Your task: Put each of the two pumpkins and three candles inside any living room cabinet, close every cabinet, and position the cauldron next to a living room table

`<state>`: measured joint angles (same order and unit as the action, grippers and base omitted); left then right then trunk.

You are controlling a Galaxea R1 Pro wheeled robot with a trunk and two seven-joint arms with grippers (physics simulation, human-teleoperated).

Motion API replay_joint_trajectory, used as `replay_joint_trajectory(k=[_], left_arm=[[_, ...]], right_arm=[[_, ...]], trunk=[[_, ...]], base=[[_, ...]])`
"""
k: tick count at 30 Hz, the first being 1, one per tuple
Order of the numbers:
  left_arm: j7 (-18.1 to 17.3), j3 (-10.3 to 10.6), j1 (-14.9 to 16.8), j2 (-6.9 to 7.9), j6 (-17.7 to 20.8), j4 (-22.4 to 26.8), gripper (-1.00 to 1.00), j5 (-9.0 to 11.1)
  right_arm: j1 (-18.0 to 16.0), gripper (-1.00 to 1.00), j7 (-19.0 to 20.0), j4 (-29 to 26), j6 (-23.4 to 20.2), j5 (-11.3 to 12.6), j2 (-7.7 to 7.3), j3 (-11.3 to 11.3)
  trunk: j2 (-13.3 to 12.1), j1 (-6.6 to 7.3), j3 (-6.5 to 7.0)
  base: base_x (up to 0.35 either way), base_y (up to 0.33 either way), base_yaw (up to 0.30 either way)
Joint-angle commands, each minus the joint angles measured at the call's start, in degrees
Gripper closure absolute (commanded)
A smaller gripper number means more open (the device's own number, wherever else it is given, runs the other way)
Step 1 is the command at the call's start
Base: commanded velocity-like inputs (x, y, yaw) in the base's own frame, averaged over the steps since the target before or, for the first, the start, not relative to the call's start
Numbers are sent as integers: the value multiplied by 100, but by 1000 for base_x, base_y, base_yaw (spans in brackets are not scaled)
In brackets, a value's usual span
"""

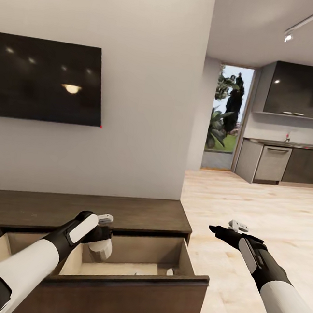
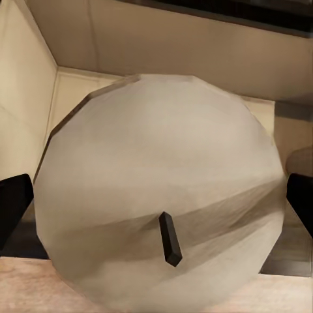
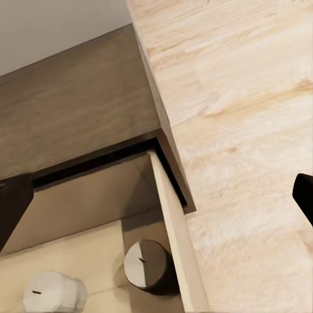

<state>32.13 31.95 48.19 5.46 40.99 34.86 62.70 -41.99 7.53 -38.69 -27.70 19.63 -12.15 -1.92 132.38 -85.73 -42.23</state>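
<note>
The dark-brown cabinet (image 1: 135, 212) stands under the wall TV, its right drawer (image 1: 183, 261) pulled open with pale insides. My left gripper (image 1: 102, 240) hangs over that drawer, shut on a white candle (image 1: 102, 250). The left wrist view looks onto that candle's round top (image 2: 163, 169) and dark wick. Two more candles stand in the drawer's front right corner, a pale one (image 3: 52, 293) and a greyer one (image 3: 147, 264). My right gripper (image 1: 225, 230) is open and holds nothing, over the floor just right of the cabinet. The pumpkins, the cauldron and the table are out of view.
A black TV (image 1: 46, 80) hangs on the wall above the cabinet. Light wood floor (image 1: 248, 206) stretches right toward grey kitchen cabinets (image 1: 272, 162) and a glass door (image 1: 226, 116).
</note>
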Motion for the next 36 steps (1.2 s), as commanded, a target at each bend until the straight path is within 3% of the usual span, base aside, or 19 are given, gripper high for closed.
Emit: replay_joint_trajectory(k=[1, 11, 21, 36], left_arm=[[47, 39, 6, 8, -3, 12, 100, 58], [47, 42, 6, 8, -3, 0, 100, 65], [39, 144, 6, 8, -12, -267, 100, 50], [39, 152, 6, 8, -160, -277, 100, 57]], right_arm=[[-3, -100, 21, -7, -34, 6, 2, -19], [-3, -100, 21, -5, -13, 6, 2, -19], [-3, -100, 21, -5, -8, 6, 2, -19], [-3, -100, 21, -6, -8, 6, 1, -19]], trunk=[[3, -2, -7], [3, -2, -7], [3, -2, -7], [605, -331, -276]], base=[[218, 0, 0], [189, 0, 0], [22, 0, 0], [0, 0, 0]])
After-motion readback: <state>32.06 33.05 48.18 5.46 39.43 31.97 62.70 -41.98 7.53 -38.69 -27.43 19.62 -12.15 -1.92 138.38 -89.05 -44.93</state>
